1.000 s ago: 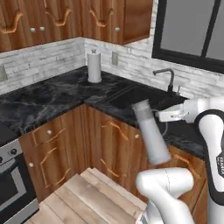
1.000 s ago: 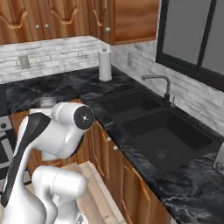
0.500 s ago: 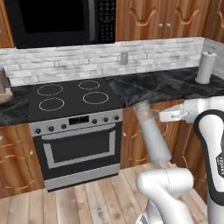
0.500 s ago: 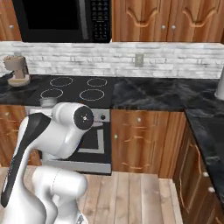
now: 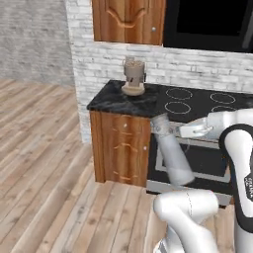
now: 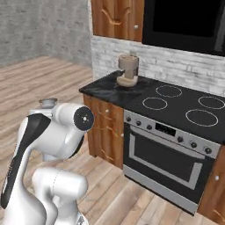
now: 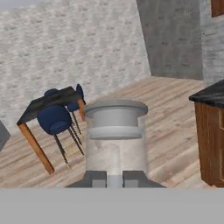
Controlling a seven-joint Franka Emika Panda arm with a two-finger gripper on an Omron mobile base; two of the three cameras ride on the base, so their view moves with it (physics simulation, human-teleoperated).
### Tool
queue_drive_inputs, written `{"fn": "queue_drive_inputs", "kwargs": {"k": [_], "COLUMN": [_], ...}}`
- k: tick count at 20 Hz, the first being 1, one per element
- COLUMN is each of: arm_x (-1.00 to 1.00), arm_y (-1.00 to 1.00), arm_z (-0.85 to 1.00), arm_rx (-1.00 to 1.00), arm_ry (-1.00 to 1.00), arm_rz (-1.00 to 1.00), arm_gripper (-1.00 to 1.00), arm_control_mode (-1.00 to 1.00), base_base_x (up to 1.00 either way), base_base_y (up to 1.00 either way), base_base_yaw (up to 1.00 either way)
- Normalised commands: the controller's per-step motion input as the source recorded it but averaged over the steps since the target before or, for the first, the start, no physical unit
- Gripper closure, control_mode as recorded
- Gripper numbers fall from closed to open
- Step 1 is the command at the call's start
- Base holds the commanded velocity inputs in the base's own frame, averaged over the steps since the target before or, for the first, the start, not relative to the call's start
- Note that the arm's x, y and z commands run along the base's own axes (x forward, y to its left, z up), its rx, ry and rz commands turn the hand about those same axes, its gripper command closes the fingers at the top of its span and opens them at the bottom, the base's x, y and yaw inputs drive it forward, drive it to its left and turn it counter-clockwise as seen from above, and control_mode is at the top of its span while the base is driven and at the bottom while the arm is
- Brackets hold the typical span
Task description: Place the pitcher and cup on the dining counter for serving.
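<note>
- Standing at the far left of the hand view, the dining counter (image 7: 48, 99) is a tabletop of dark marble on brown wooden legs, with navy blue chairs (image 7: 54, 119) pushed close around it, on the wooden floor (image 7: 170, 113) before a pale brick wall.
- Just right of it in the same view, the pitcher (image 7: 114, 138) rises in front of the camera, pale grey and translucent, with its round top toward the room.
- At the bottom of the hand view, the tool (image 7: 113, 178) is almost closed, and its two finger tips (image 7: 95, 178) press on the handle of the pitcher, so it has hold of the pitcher.
- In the left base view, the pitcher (image 5: 172, 155) hangs tilted in the air in front of the stove, well above the floor, and the tool (image 5: 174, 129) grips it near its upper end.
- Behind it, the black stove (image 5: 207, 101) is beside the kitchen tabletop (image 5: 123, 99), which carries a small brown appliance (image 5: 134, 76).
- In the right base view, the same appliance (image 6: 128, 70) stands left of the stove (image 6: 180, 103).
</note>
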Motion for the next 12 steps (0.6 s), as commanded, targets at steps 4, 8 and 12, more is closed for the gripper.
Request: {"fn": "queue_drive_inputs", "kwargs": {"k": [4, 8, 12], "arm_x": [0.00, 0.00, 0.00], "arm_y": [0.00, 0.00, 0.00], "arm_z": [0.00, 0.00, 0.00], "arm_rx": [0.00, 0.00, 0.00], "arm_ry": [0.00, 0.00, 0.00], "arm_rz": [0.00, 0.00, 0.00], "arm_gripper": [1.00, 1.00, 1.00], "arm_control_mode": [1.00, 1.00, 1.00], "base_base_x": [0.00, 0.00, 0.20], "base_base_y": [0.84, 0.88, 0.98], "base_base_yaw": [0.81, 0.77, 0.66]}}
